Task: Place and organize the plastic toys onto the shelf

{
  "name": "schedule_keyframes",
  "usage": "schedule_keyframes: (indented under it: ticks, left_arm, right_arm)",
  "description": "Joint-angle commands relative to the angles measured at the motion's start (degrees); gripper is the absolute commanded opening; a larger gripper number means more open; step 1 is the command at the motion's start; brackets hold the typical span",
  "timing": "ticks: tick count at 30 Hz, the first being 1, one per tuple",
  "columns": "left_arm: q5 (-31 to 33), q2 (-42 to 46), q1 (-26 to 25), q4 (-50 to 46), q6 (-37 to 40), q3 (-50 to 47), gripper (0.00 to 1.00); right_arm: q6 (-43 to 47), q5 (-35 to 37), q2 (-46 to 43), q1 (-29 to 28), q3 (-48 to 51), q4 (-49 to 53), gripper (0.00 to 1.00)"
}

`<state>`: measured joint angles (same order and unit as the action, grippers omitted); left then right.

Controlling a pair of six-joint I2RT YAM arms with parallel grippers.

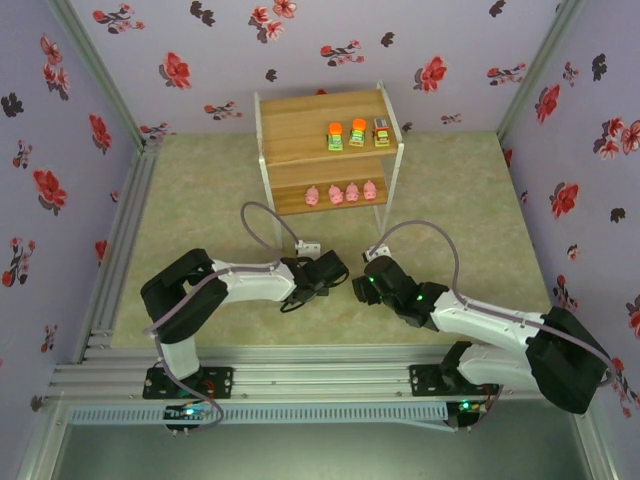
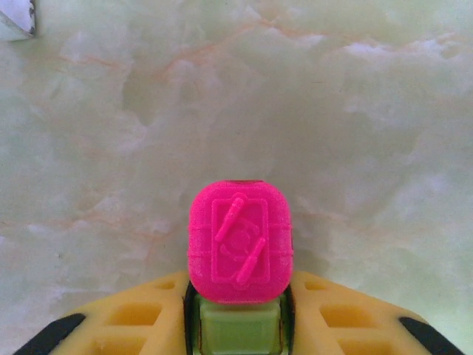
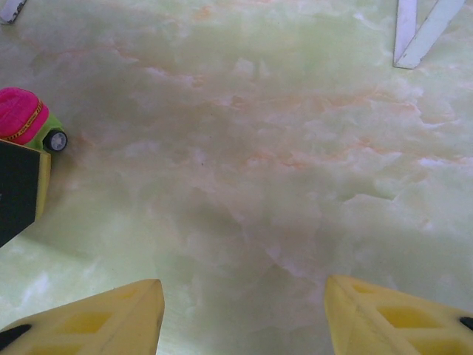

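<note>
Three blocky toys [image 1: 357, 133] stand on the shelf [image 1: 300, 120] top board, four pink pigs [image 1: 343, 193] below. In front of it, the left gripper [image 2: 236, 303] is clamped on the one magenta-topped toy [image 2: 238, 240] — the right gripper [image 3: 242, 288] gapes, empty.

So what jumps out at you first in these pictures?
The bright pink-topped toy, snug between the left fingers over the marbled green table. Then the shelf at the back: four pink pigs in a row on its lower board, three blocky toys above.
</note>
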<state>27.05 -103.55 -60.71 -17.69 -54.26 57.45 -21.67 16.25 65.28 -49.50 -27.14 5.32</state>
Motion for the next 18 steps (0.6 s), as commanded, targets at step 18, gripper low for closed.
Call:
schedule_keyframes:
  ticks: [18]
  left_arm:
    - [7.37, 6.13, -2.81, -7.34, 0.77, 3.68, 0.27]
  right_arm:
    - [-0.22, -2.62, 0.17, 0.33, -0.86, -1.70, 0.61]
